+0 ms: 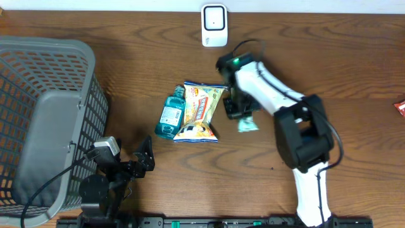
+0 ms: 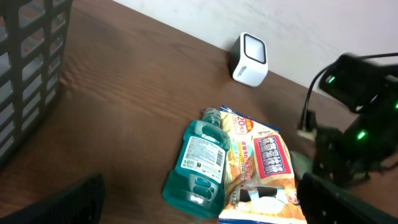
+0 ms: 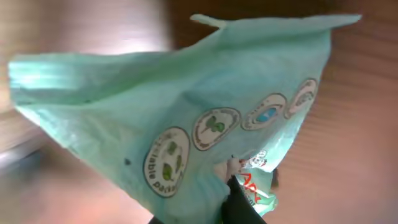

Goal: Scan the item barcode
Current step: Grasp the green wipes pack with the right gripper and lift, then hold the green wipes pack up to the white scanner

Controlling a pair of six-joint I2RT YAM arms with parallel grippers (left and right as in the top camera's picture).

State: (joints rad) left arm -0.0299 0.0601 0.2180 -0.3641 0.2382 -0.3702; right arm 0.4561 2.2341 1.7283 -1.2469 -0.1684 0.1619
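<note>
Only "20" legible, snack bag [image 2: 261, 163] (rest blurred)

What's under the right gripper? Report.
A green packet pokes out beneath the right gripper. The gripper covers most of it from overhead; no barcode shows.

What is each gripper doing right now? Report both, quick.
Left gripper: open, holding nothing.
Right gripper: shut on the green packet.
</note>
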